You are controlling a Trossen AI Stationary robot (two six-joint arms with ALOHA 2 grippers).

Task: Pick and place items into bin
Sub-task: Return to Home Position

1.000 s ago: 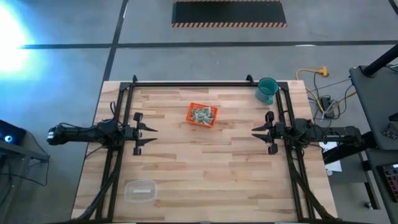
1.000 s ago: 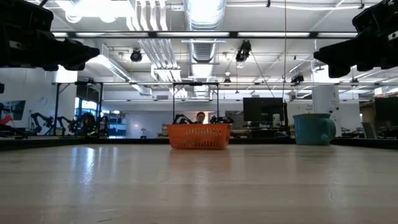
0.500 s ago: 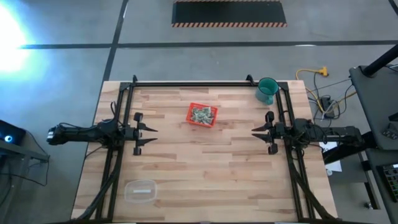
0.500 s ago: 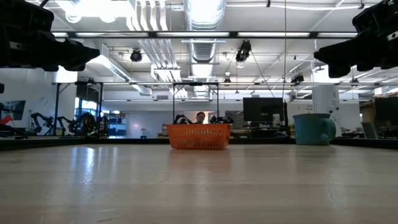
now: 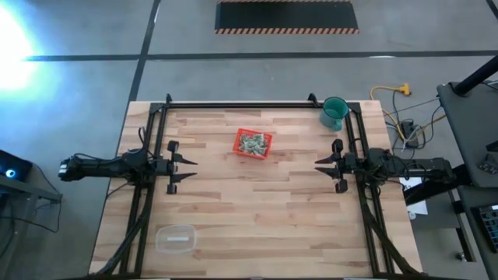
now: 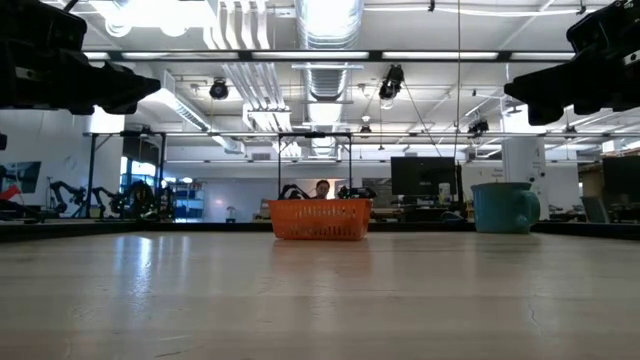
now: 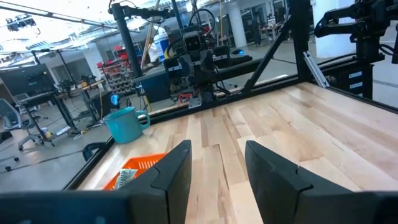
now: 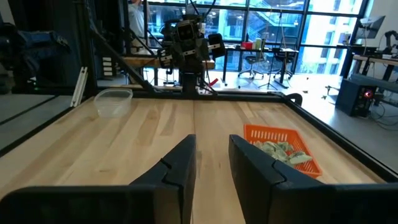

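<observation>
Seen from above, small crumpled packets (image 5: 254,143), likely light, limp and best pinched at an edge, lie heaped in the red bin (image 5: 237,145) toward 12 o'clock on the bench (image 5: 257,218), while the left gripper (image 5: 191,169) at 9 o'clock and the right gripper (image 5: 319,168) at 3 o'clock hang released and empty.

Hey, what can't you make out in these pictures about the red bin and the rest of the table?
Items: the exact count. They are too small in the high view. The bin wall hides them in the low view. A finger of the left pincer covers most of the bin in the left wrist view.
Container: what the pale thing inside is. It is too small in the high view and too far off in the right wrist view.
</observation>
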